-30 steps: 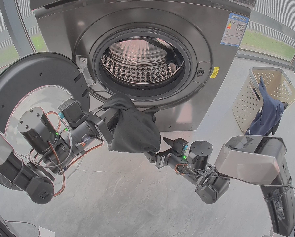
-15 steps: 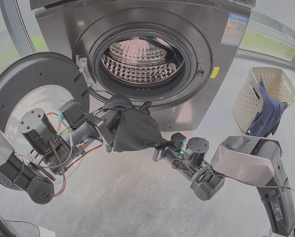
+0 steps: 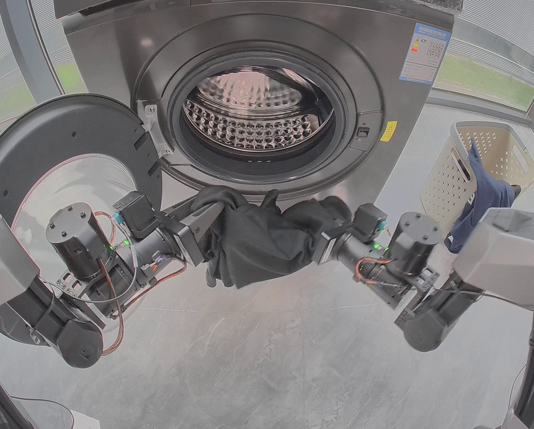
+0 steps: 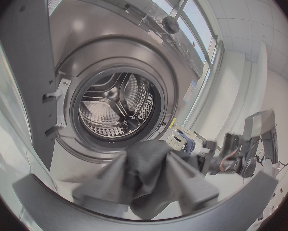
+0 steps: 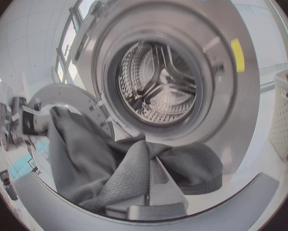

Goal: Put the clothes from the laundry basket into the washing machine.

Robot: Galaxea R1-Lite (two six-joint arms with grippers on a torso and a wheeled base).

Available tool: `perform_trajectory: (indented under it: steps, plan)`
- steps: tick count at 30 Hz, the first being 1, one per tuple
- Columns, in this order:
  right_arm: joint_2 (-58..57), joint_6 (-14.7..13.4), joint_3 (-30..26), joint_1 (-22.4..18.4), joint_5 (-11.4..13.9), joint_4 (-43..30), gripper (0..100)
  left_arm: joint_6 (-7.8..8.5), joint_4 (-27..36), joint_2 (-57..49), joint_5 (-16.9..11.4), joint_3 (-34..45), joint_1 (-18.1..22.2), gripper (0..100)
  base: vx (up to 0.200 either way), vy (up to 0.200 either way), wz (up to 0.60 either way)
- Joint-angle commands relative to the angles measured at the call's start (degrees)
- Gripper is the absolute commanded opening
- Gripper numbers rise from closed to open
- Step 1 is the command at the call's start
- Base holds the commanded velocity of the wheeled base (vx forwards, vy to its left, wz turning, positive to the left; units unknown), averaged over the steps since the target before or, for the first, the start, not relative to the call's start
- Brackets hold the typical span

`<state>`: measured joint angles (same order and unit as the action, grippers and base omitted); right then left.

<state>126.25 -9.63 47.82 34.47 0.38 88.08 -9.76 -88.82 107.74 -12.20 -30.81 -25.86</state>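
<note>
Front-loading washing machine (image 3: 368, 72) with its door (image 3: 58, 144) swung wide to the left. A laundry basket (image 3: 451, 192) stands on the floor at the right. The black garment (image 3: 261, 239) hangs just below the drum opening, slung between both arms. A blue garment (image 3: 487, 195) is draped over the basket rim. The left gripper (image 3: 210, 221) and right gripper (image 3: 332, 239) face each other at matching height, the right with its jaws closed on one end of the cloth, the left with its jaws opening at the other. The fabric looks light, limp and liable to snag, so bunched folds probably offer the surest hold.
</note>
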Motion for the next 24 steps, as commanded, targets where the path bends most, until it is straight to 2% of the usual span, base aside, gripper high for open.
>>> perform_trajectory:
  steps: [1,6,15,24]
  plan:
    - [-13.8,0.4,-5.0,-1.1,0.1,-0.4,0,-0.43,0.1,4.0,0.2,1.2,0.9,100,0.0,0.0,0.0]
    - [-14.3,0.3,-4.2,1.4,0.1,-0.3,0,0.1,0.1,7.0,1.1,1.8,1.5,100,0.0,0.0,0.0]
    - [-13.8,0.3,-1.5,2.8,0.1,-0.4,0,0.45,0.0,7.3,1.0,3.0,0.5,100,0.0,0.0,0.0]
    - [-15.6,0.2,-3.1,4.6,0.8,-0.2,0,0.54,0.0,8.2,1.0,2.3,-0.5,100,0.0,0.0,0.0]
